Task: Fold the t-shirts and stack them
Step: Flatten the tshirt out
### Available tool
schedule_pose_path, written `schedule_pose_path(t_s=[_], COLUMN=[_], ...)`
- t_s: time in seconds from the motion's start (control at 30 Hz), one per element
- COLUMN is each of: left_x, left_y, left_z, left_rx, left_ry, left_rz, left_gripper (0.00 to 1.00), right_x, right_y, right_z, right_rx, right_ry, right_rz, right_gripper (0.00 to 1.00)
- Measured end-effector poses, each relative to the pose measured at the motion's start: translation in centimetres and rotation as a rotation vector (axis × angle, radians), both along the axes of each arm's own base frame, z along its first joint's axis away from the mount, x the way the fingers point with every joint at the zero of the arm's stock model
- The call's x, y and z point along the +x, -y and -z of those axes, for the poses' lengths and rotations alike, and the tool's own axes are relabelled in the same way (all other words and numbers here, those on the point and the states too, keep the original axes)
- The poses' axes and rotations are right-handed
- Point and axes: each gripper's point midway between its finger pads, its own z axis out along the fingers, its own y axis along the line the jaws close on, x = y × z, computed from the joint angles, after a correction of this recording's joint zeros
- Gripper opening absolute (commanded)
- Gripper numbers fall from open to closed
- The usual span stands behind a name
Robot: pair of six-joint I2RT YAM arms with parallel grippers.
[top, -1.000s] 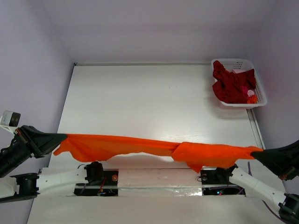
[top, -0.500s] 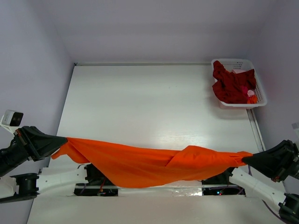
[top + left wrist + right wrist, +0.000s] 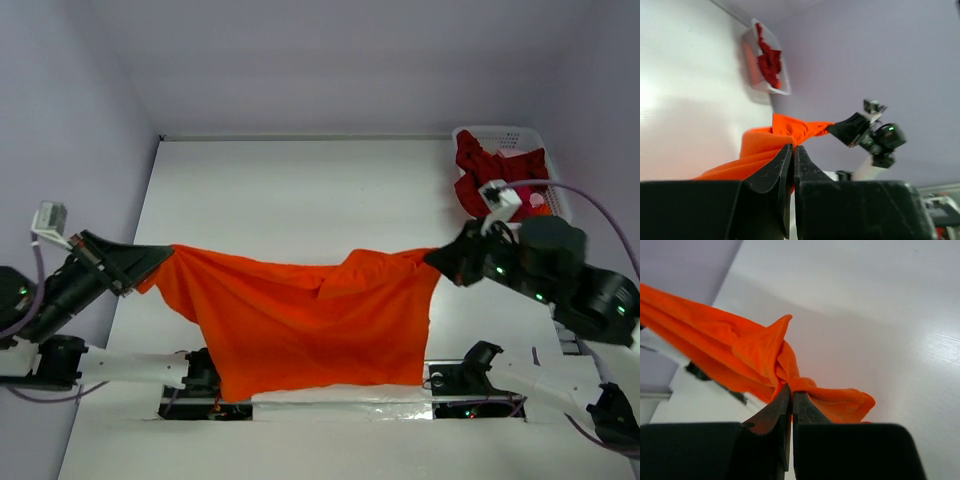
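A bright orange t-shirt hangs spread between both arms above the near half of the table, its lower edge drooping toward the arm bases. My left gripper is shut on its left corner; the left wrist view shows orange cloth pinched at the jaw tips. My right gripper is shut on the right corner, with bunched orange fabric at its tips. Dark crimson t-shirts lie heaped in the basket.
A white lattice basket stands at the table's far right corner, partly behind the right arm; it also shows in the left wrist view as the basket. White table stretches beyond the shirt. Purple walls enclose the sides and back.
Both grippers have moved forward and inward with the orange shirt. The cloth went from a stretched band near the bases to a hanging open sheet.
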Motion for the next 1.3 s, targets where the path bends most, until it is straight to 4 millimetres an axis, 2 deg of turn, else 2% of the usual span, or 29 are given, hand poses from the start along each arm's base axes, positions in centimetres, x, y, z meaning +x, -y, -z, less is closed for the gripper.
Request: schedule_pose_path(t_s=[0.17,0.33,0.5,0.6,0.77,0.9,1.0,1.13,1.23,1.3], left_x=[1.6,2.9,3.9,4.8,5.6,5.1,4.8,5.3,5.3,5.6], left_y=[3.1,3.8,3.5,3.5,3.8,5.7,6.7,6.6,7.3,7.6], left_z=[2.2,3.5,3.4,1.7,-1.9,-4.5,-5.2,-5.7,-6.7,-8.0], left_rx=[0.148,0.168,0.149,0.14,0.204,0.334,0.445,0.569,0.668,0.717], left_ry=[0.017,0.028,0.062,0.124,0.207,0.28,0.331,0.351,0.374,0.374], left_rz=[-0.004,-0.023,0.006,-0.064,-0.196,-0.249,-0.299,-0.392,-0.427,-0.475], left_gripper=[0.0,0.0,0.0,0.0,0.0,0.0,0.0,0.0,0.0,0.0], right_x=[5.6,10.2,14.3,15.5,15.7,14.9,13.8,12.1,11.0,10.4], right_y=[-2.9,-4.6,-4.7,-4.8,-4.9,-4.2,-3.1,-1.4,-0.1,0.6], right_z=[2.7,4.8,6.4,7.0,6.3,4.6,2.6,0.5,-0.6,-1.0], right_rx=[-0.087,-0.13,-0.161,-0.175,-0.148,-0.101,-0.052,-0.001,0.023,0.033], right_ry=[-0.038,-0.062,-0.072,-0.076,-0.06,-0.028,0.009,0.055,0.078,0.087], right_rz=[0.115,0.236,0.353,0.378,0.38,0.385,0.391,0.405,0.419,0.424], right_gripper=[0.0,0.0,0.0,0.0,0.0,0.0,0.0,0.0,0.0,0.0])
